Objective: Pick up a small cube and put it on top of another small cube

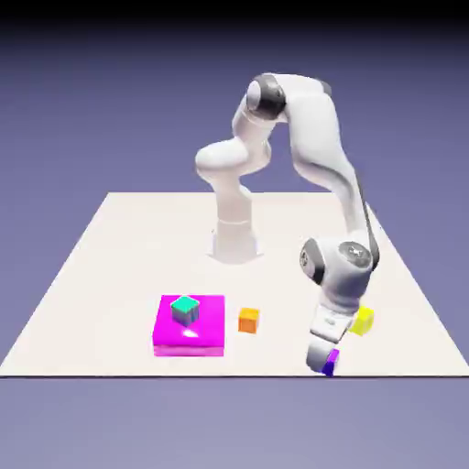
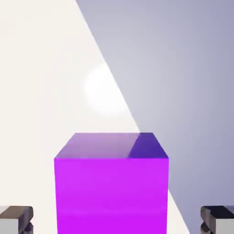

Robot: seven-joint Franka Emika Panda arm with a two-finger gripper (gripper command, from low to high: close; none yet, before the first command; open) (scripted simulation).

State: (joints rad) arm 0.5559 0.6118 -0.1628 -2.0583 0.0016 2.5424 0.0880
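Straddling purple cube [image 2: 112, 192], gripper [image 2: 117, 219] near table edge [image 1: 229, 375]

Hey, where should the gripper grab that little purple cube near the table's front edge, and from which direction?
Take the purple cube by its two opposite side faces, coming straight down from above. Its flat, parallel sides suit the gripper, and in the hand view one fingertip sits on each side of it, apart from the faces, so it looks lined up. It lies by the table edge, so descend squarely.

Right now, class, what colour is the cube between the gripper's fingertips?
Purple, bright violet on its facing side; the cube shows best in the hand view, between the gripper fingertips.
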